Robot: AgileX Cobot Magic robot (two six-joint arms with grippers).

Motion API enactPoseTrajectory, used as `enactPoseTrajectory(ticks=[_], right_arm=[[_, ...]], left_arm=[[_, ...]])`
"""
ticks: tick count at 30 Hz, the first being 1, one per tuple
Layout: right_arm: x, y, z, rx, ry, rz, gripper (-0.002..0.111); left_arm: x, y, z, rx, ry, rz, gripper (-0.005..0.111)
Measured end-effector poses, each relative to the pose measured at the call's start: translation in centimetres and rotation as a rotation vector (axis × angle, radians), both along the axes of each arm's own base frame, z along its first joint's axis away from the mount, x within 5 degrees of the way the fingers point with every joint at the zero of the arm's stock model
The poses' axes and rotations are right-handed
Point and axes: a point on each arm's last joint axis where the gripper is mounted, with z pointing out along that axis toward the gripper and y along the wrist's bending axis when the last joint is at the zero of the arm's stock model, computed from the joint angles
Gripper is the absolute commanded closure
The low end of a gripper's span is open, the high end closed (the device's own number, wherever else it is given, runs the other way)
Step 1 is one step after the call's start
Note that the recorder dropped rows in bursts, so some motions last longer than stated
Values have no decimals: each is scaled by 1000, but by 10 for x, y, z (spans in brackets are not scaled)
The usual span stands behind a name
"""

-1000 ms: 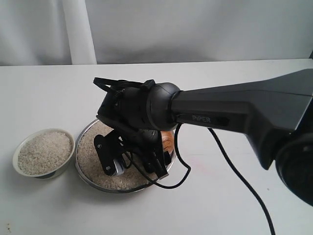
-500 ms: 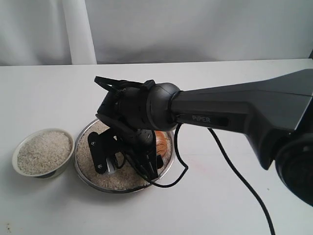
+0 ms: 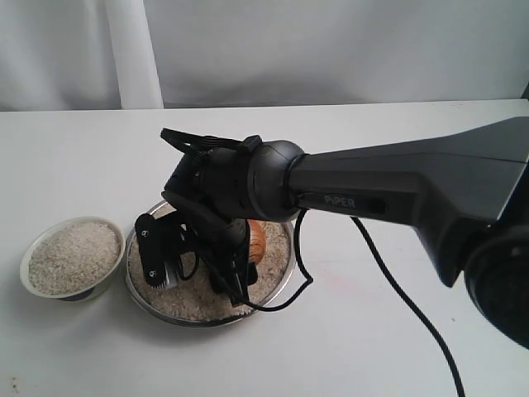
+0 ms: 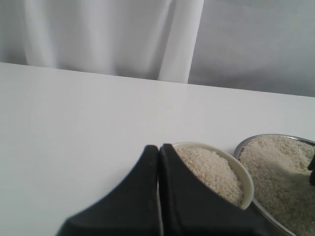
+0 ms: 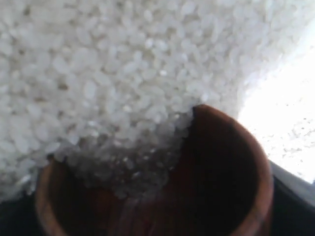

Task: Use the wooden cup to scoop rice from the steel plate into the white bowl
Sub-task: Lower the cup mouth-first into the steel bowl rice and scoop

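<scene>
Right gripper (image 3: 244,265) down in steel plate (image 3: 207,322) | wooden cup (image 3: 259,240) in its grip, low in rice (image 3: 192,303) | white bowl (image 3: 33,248) heaped, just beside plate, near exterior view's left edge

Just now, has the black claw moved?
Yes. The claw, gripping the brown wooden cup, swept left over the shiny steel plate toward the white bowl.

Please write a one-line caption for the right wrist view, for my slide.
The wooden cup, mouth pressed into the rice, with grains lying inside its rim.
</scene>
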Motion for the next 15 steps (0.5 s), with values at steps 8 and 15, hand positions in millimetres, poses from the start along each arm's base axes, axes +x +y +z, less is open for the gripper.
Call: enactPoseTrajectory(ticks=[8,15], right_arm=[[1,4,0,52,-6,-7,108],[1,7,1,82,-6,-12,108]], left_arm=[[0,0,0,0,0,0,107],[0,0,0,0,0,0,107]])
